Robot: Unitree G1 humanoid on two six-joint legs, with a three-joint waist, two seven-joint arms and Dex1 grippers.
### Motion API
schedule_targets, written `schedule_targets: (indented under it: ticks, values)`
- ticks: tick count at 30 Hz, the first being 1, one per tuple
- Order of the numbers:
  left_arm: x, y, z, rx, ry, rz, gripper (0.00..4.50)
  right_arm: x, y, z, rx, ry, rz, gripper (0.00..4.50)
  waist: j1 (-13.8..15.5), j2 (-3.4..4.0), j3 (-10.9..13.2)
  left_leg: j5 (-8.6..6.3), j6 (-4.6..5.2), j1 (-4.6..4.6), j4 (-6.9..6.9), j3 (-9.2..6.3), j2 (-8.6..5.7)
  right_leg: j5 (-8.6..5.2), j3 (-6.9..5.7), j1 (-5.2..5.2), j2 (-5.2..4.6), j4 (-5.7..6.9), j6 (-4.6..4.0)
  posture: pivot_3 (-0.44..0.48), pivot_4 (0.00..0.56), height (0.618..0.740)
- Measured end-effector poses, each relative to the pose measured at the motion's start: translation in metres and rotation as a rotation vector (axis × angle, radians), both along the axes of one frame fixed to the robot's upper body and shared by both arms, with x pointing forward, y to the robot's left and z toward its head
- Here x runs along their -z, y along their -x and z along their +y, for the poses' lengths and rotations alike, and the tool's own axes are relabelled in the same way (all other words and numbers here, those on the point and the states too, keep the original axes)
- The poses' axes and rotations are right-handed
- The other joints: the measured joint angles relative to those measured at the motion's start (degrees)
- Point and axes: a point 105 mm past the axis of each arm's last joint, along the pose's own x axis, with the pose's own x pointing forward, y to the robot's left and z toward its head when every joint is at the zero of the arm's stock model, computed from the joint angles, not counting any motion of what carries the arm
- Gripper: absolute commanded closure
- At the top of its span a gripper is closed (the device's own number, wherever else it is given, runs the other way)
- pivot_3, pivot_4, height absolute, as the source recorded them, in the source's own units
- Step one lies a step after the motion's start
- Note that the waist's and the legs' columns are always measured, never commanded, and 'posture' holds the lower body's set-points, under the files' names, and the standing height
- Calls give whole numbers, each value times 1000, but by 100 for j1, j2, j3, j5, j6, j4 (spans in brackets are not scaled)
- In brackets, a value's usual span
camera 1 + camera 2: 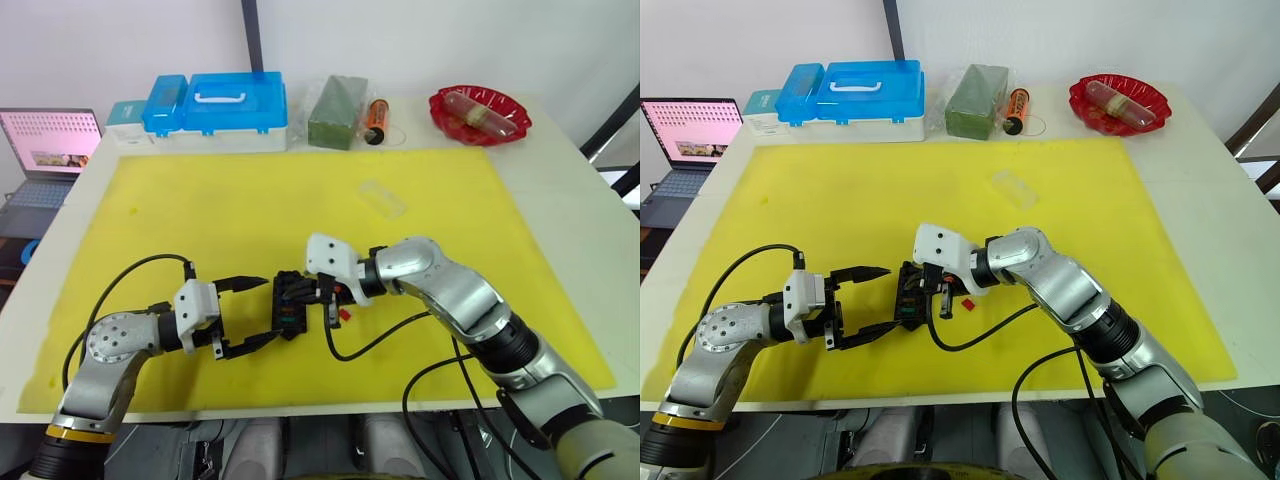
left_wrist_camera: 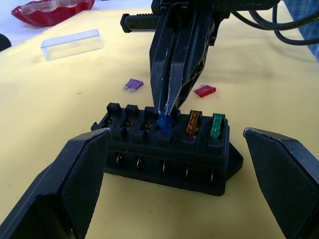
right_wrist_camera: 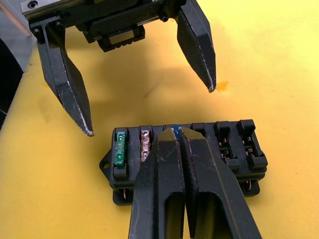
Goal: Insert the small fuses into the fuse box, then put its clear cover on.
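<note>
The right pincer (image 2: 167, 107) pinches the blue fuse (image 2: 164, 123) into the fuse box (image 1: 290, 303), a bit below the yellow mat's center. Press straight down, square to the slot. The left pincer (image 1: 247, 315), spread wide, should brace the box.

A large yellow rectangular mat (image 1: 250, 200) covers most of the white table (image 1: 560, 190). Along the frame's top sit a blue-lidded plastic case (image 1: 235, 105), a green block in clear wrap (image 1: 337, 112), an orange cylindrical battery (image 1: 376, 120) and a red scalloped dish (image 1: 480, 115). An open laptop (image 1: 45, 150) shows at upper left
</note>
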Motion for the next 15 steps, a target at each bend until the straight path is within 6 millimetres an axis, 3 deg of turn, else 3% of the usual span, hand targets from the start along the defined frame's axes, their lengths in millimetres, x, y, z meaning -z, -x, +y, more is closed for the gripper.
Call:
schedule_targets:
  ticks: [15]
  values:
    - [-1, -2, 2, -17, -6, 0, 0, 3, 1, -2, -18, 20, 3, 4441, -2, 1, 0, 0, 0, 27, -5, -2, 2, -2, -1, 28, 0, -5, -1, 0, 150, 740]
